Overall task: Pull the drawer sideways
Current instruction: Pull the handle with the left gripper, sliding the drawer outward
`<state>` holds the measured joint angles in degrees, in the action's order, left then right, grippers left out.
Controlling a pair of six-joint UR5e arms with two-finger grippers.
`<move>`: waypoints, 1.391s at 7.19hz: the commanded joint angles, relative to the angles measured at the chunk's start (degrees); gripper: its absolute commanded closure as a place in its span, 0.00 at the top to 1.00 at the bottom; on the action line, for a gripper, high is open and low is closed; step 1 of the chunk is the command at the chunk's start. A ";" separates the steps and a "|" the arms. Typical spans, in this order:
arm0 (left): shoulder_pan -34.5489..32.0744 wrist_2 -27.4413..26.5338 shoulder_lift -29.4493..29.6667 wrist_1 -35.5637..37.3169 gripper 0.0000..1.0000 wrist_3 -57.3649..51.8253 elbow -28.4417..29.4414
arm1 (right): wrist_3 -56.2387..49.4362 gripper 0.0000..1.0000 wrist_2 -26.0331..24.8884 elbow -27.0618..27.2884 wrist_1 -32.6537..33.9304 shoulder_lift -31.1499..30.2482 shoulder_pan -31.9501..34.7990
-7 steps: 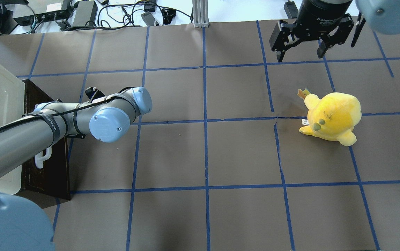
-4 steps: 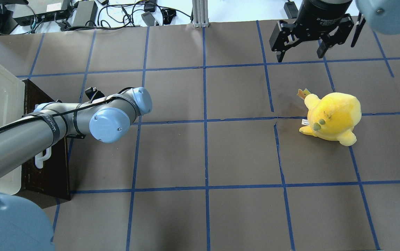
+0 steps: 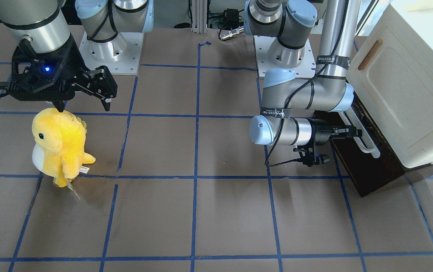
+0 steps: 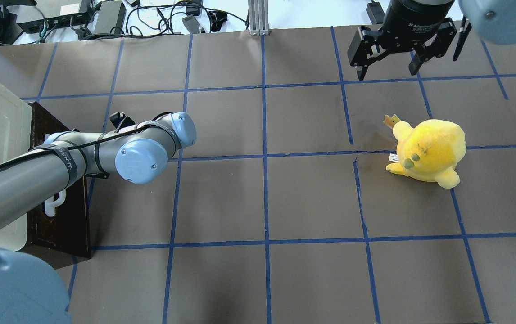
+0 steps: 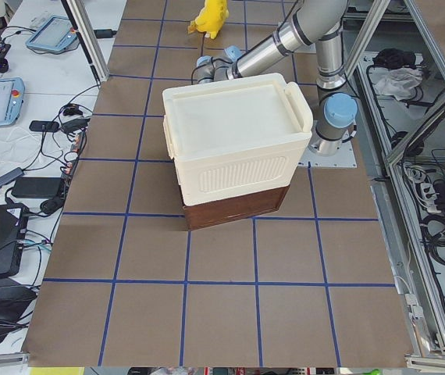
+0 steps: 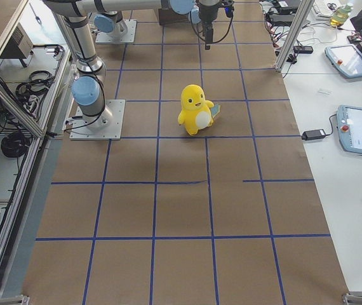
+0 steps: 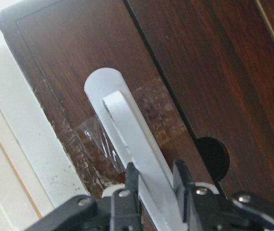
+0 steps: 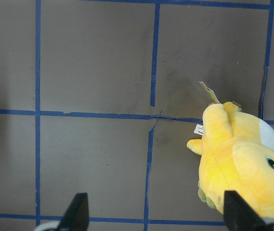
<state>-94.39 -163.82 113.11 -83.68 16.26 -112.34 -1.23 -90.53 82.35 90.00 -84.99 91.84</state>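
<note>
White bar handle [image 7: 138, 144] ran crosswise between my left gripper's [image 7: 155, 169] fingers, which I judged clamped on it, the drawer [image 7: 190, 62] directly ahead. My right gripper [image 3: 84, 107] hung spread, well apart.

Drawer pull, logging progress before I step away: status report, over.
Left claw clamped on white bar handle. Right claw open, hanging by yellow plush. Drawer: no inner floor showing. Plush far from drawer's path.

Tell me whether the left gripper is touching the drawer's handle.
Touching: in the left wrist view the left gripper clamps the white handle, fingers flush on both sides.
</note>
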 commanded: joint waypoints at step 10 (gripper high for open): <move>-10.18 5.08 0.61 0.36 0.24 -0.97 4.22 | 0.00 1.00 0.00 0.00 0.00 0.00 0.00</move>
<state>-103.04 -159.55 113.77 -83.05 15.38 -109.32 -1.23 -90.53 82.35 90.00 -84.99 91.84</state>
